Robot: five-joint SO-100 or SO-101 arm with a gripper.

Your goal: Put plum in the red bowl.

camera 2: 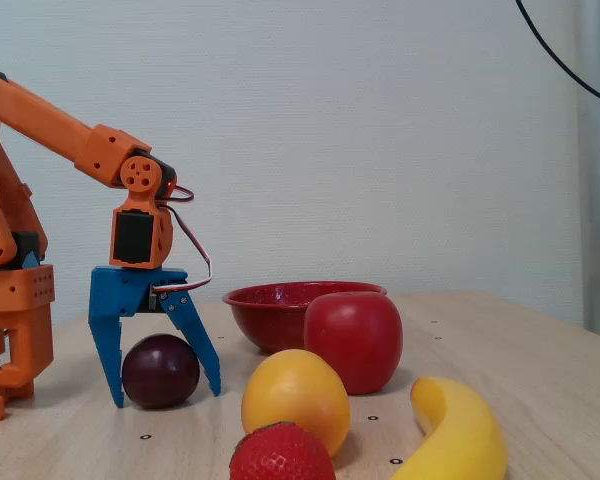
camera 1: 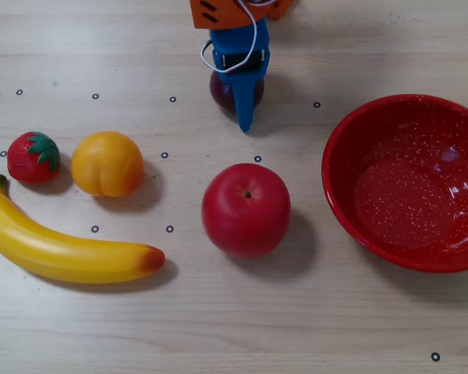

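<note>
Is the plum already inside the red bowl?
No, in the fixed view the plum sits on the table between the end effector fingers, and the bowl is empty.

We note a pale wood surface (camera 1: 218,327). Under the end effector (camera 2: 167,393): plum (camera 2: 161,371). Beyond its tips: apple (camera 1: 246,209). Overhead view, right: red bowl (camera 1: 351,210); left: orange (camera 1: 107,164), strawberry (camera 1: 33,157), banana (camera 1: 62,252).
</note>
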